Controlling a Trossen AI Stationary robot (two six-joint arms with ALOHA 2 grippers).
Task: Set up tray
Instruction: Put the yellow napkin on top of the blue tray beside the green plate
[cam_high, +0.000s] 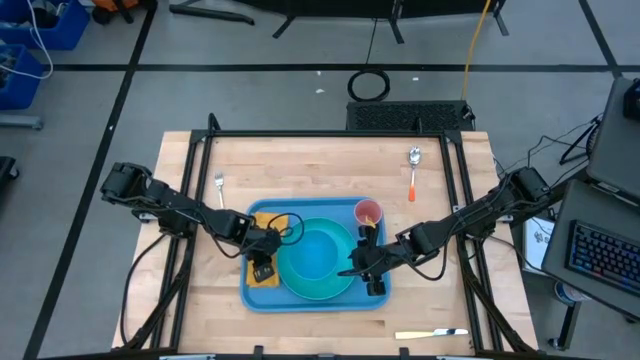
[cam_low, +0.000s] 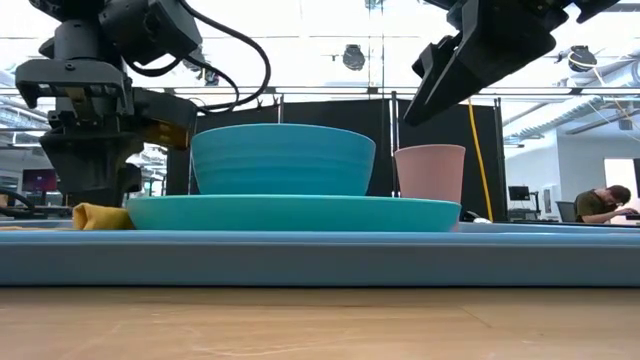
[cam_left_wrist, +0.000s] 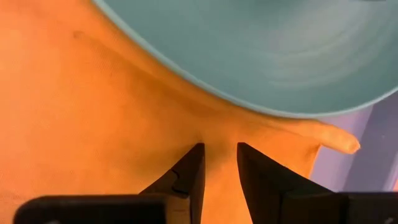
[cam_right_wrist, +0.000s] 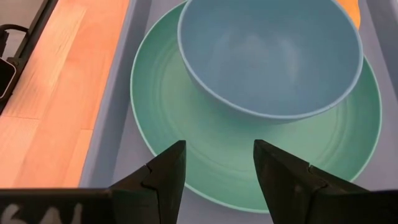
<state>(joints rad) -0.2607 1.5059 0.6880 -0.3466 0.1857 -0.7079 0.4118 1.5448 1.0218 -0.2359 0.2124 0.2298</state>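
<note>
I am setting up the tray (cam_high: 262, 296).
My left gripper (cam_left_wrist: 217, 163) is hovering narrow over the napkin (cam_left_wrist: 93, 112) at nine o'clock; my right gripper (cam_right_wrist: 217, 163) is hanging wide at three.

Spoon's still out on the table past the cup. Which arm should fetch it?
Probably the right. The spoon lies on that arm's side of the table, and the right hand hangs open. The left hand is down at the napkin.

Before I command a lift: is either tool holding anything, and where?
Right tool: open, empty, above the plate. Left tool: nearly closed over the orange napkin; a hold cannot be told.
</note>
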